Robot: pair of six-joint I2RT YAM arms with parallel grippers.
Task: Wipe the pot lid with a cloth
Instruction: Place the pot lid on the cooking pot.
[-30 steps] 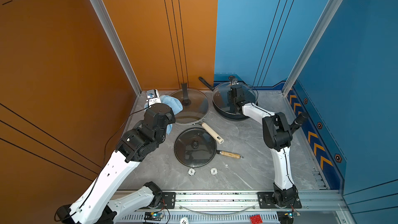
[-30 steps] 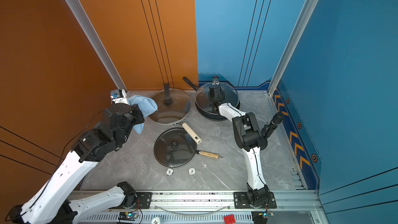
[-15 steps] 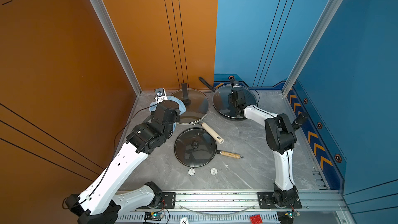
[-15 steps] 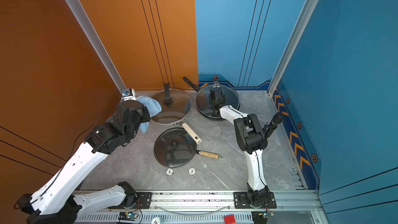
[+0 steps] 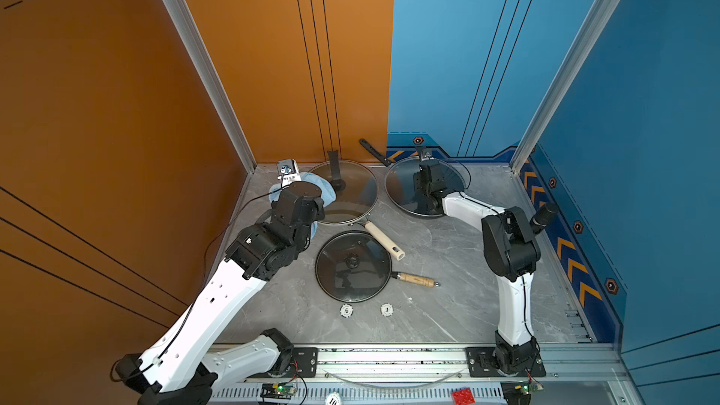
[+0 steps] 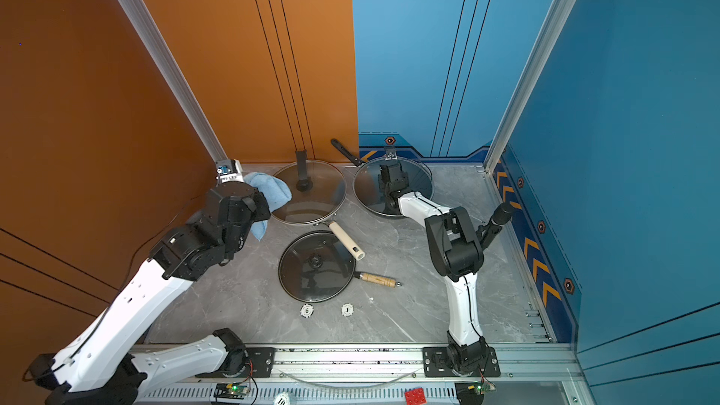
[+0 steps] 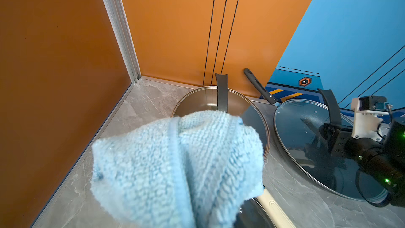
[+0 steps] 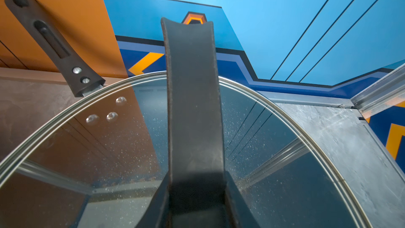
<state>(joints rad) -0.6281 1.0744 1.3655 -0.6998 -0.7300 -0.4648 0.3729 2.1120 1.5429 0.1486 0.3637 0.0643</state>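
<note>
Left wrist view is filled only in its lower middle by the cloth [image 7: 175, 167], bunched and pinched in the left gripper [image 6: 262, 204] (the jaws themselves are buried in the folds). The cloth hangs at the rim of the middle lid [image 5: 350, 196], which covers a pan with a cream handle [image 5: 383, 241].

The right gripper [image 5: 426, 183] is clamped on the upright handle [image 8: 192, 106] of the pot lid [image 8: 274, 161]. This lid sits at the back of the table [image 5: 448, 266] over a dark pan whose long handle [image 8: 50, 44] points at the wall. That grip looks meant to brace the lid so it cannot slide or spin under rubbing. Pale specks dot its glass.

A front lid [image 5: 352, 266] covers a third pan with a wooden handle [image 5: 415, 278]. Through the glass, no pan shows any food.
</note>
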